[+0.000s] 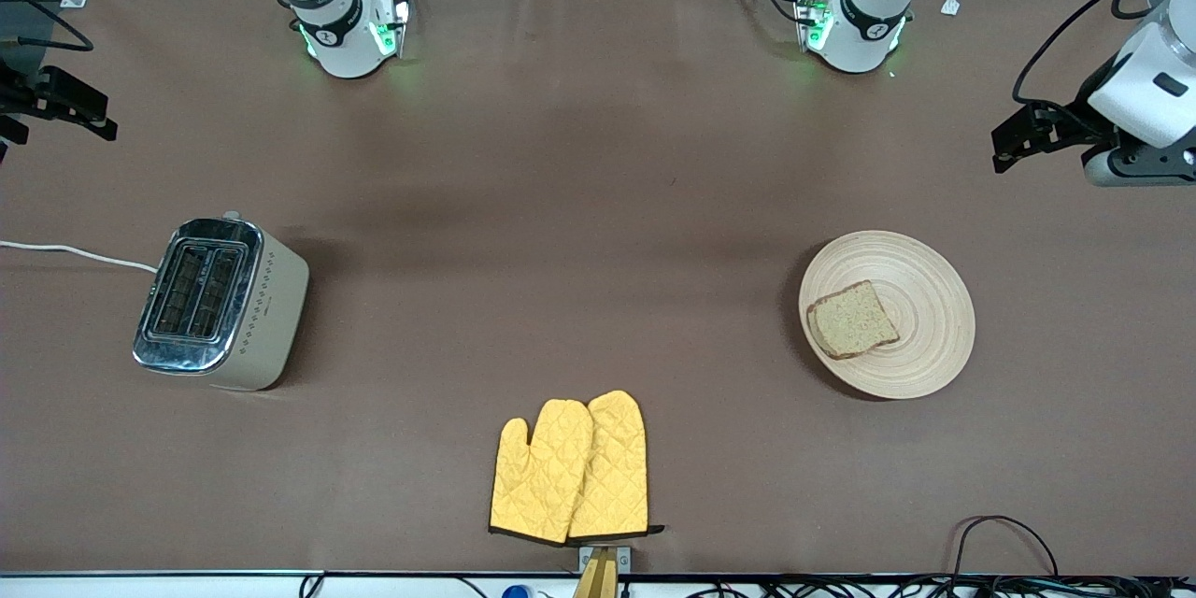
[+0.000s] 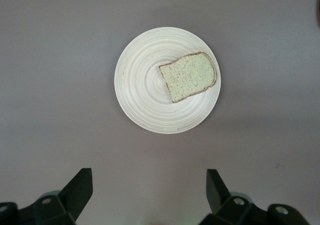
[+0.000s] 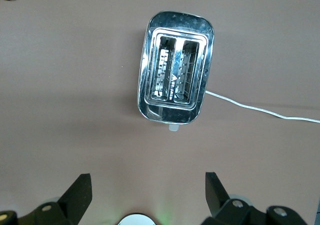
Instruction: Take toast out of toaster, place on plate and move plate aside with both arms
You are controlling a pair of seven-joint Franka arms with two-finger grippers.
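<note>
My left gripper (image 2: 149,191) hangs in the air over the desk (image 1: 579,206), at the left arm's end, and its two fingers (image 2: 80,190) are spread wide with nothing between them. The plate (image 2: 140,85) lies flat on the desk straight under my view, well apart from my fingertips, and not touched by them. The toast (image 2: 189,76) lies on the plate, off its middle, toward the rim, with its darker crust all around it. In the front view the plate (image 1: 920,299) sits nearer to the camera than my left gripper's place (image 1: 1018,135). My right gripper (image 3: 148,191) hangs over the desk at the right arm's end, also spread wide and holding nothing. Under it stands the toaster (image 3: 175,87), with its two slots facing up and a white cable (image 3: 260,110) running away from it over the desk. Two yellow oven mitts (image 1: 572,470) lie side by side close to the desk edge nearest to the front camera, between toaster and plate. I cannot read any brand or writing on these things.
</note>
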